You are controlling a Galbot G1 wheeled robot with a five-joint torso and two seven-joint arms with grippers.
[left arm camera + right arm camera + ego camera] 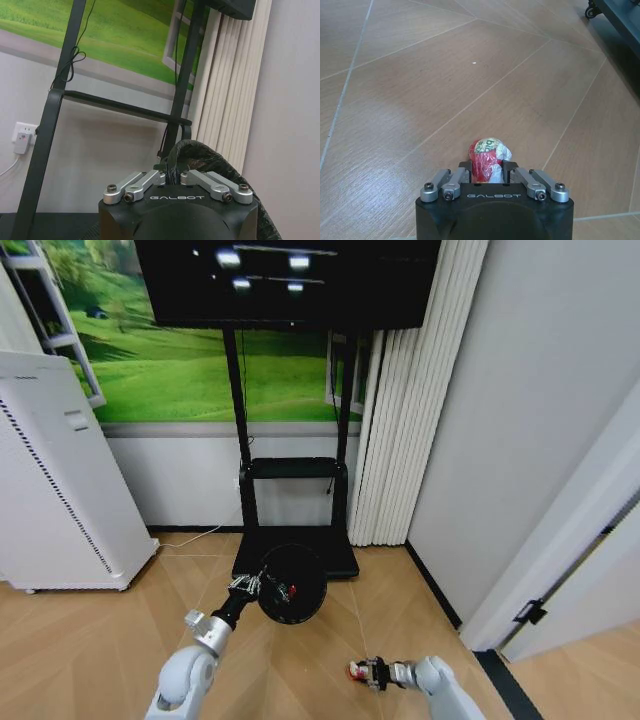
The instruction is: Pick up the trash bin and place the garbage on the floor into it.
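My left gripper (pixel 250 586) is shut on the rim of the black mesh trash bin (pixel 292 585) and holds it off the floor, tipped so its mouth faces me. A small red piece (pixel 284 590) shows inside the bin. In the left wrist view the fingers (pixel 172 176) pinch the bin's bag-covered rim (pixel 210 159). Lower right, my right gripper (pixel 364 672) is closing on a crumpled red-white scrap of garbage (pixel 488 157), just above the tan parquet floor (pixel 420 100).
A black TV stand base (pixel 320 545) lies right behind the bin, with its posts and the TV above. A tall white perforated appliance (pixel 60 480) stands at the left. White curtain folds (pixel 400 420) and a grey wall with a door frame (pixel 560 570) close the right side.
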